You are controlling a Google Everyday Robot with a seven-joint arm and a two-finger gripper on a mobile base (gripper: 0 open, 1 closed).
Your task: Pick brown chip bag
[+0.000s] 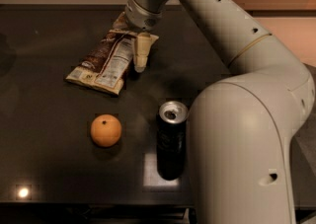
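The brown chip bag lies flat on the dark table at the back, white label panel facing up, its long axis running from lower left to upper right. My gripper hangs over the bag's upper right end. It is open, with one cream finger just off the bag's right edge, near the tabletop, and the other on the far side. It holds nothing.
An orange sits in front of the bag. A black drink can stands upright to the orange's right, open top up. My large white arm fills the right side of the view, close to the can.
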